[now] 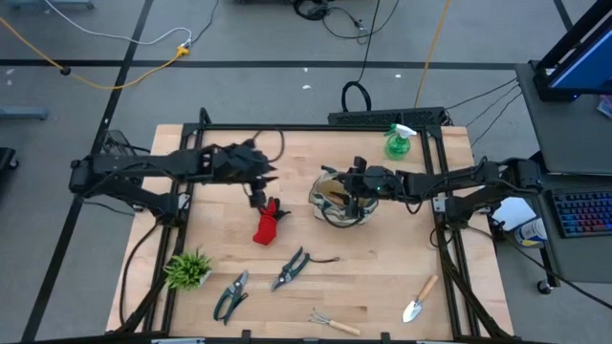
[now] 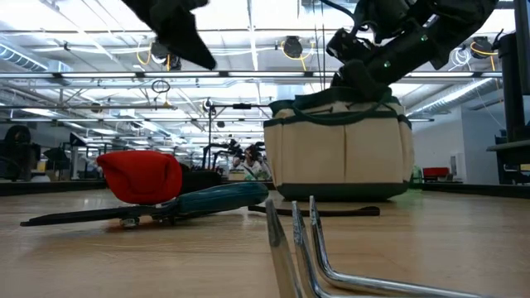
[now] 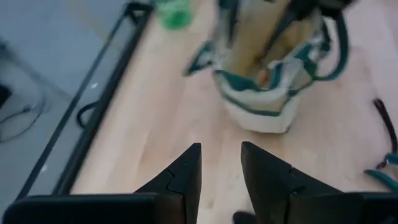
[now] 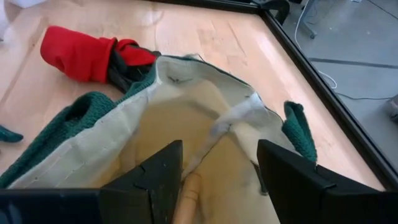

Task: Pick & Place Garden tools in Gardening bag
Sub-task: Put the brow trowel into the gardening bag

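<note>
Arms reach inward over the desk [image 1: 229, 315]: we see our right gripper [image 4: 217, 180] poised above the gardening bag [image 1: 339, 199], jaws apart, a wooden handle [image 4: 189, 193] between them. Our left gripper [image 3: 219, 180] hovers beside the red glove [image 1: 268, 225], jaws parted and empty.

high view: straight down over the whole table [image 1: 239, 287].
low view: table height, level, facing 12 o'clock.
left wrist view: close, angled down.
right wrist view: very close, into the bag's mouth.
shared: gardening bag [image 1: 342, 196] in all four.
</note>
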`<action>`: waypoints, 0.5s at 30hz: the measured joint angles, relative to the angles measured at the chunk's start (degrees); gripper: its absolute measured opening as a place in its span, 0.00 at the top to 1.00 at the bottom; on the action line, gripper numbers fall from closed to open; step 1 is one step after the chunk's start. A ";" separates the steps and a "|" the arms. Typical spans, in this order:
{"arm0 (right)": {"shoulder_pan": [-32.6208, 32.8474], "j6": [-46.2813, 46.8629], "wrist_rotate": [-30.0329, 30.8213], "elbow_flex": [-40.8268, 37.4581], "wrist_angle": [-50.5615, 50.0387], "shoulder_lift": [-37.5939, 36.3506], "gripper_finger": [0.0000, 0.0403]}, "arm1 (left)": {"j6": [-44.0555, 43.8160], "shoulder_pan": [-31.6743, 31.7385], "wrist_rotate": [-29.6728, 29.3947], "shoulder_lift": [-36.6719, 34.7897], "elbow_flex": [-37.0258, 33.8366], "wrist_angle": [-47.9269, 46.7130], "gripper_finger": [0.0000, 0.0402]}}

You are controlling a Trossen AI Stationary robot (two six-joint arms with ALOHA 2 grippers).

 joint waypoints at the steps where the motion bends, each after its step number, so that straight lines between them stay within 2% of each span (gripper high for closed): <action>1: -0.02 0.22 0.02 0.00 0.05 0.00 0.50 | 1.35 -0.18 1.03 1.56 -0.07 1.45 0.71; 5: -0.02 0.31 0.02 0.00 -0.16 0.00 0.50 | 5.09 -1.14 5.14 8.72 -0.11 11.94 0.71; 11: -0.02 0.34 0.02 0.00 -0.19 0.00 0.50 | 9.69 -1.62 7.77 18.54 -0.13 27.18 0.71; 15: -0.02 0.33 0.02 0.00 -0.44 0.00 0.50 | 11.89 -1.62 8.24 22.43 -0.13 30.86 0.71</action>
